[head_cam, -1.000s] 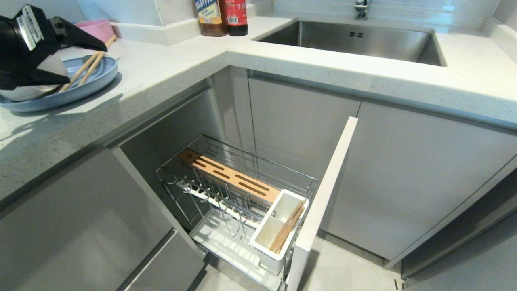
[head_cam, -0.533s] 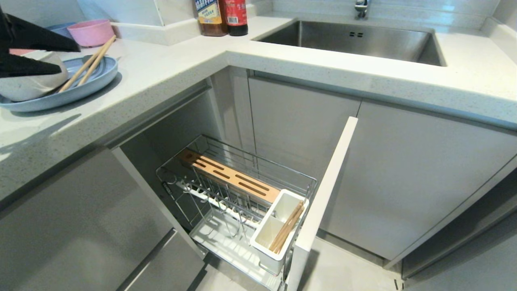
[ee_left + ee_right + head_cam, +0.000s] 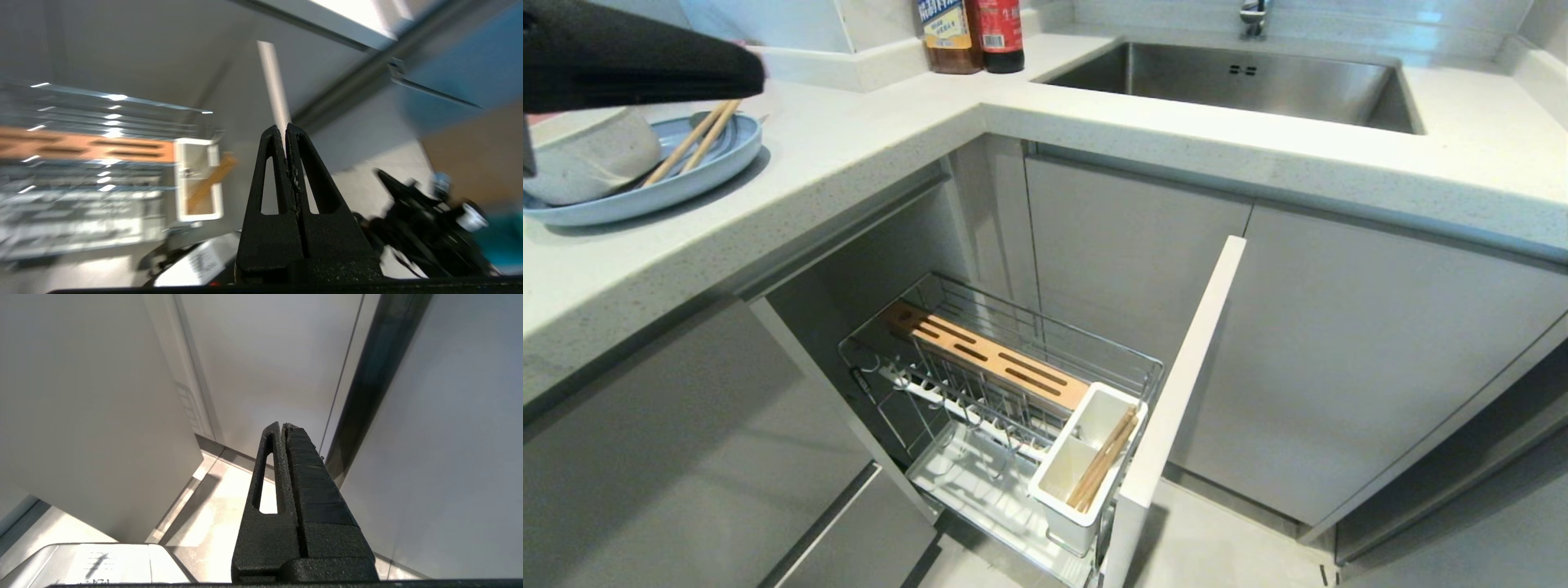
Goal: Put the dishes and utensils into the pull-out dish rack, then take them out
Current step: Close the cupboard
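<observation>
your left gripper [image 3: 286,127] has its fingers pressed together on nothing, and in the head view it hangs just above the off-white bowl [image 3: 592,155] on the light-blue plate [image 3: 686,175]. under its tip lie the chopsticks [image 3: 698,139], leaning on the plate rim. they look light, stiff and thin, so they may roll; i would take them near the middle, both together. the bowl seems smooth and breakable, so hold it by the rim. the pull-out dish rack [image 3: 1013,384] is well below the gripper. your right gripper [image 3: 283,425] is also closed and empty, parked well above the floor.
</observation>
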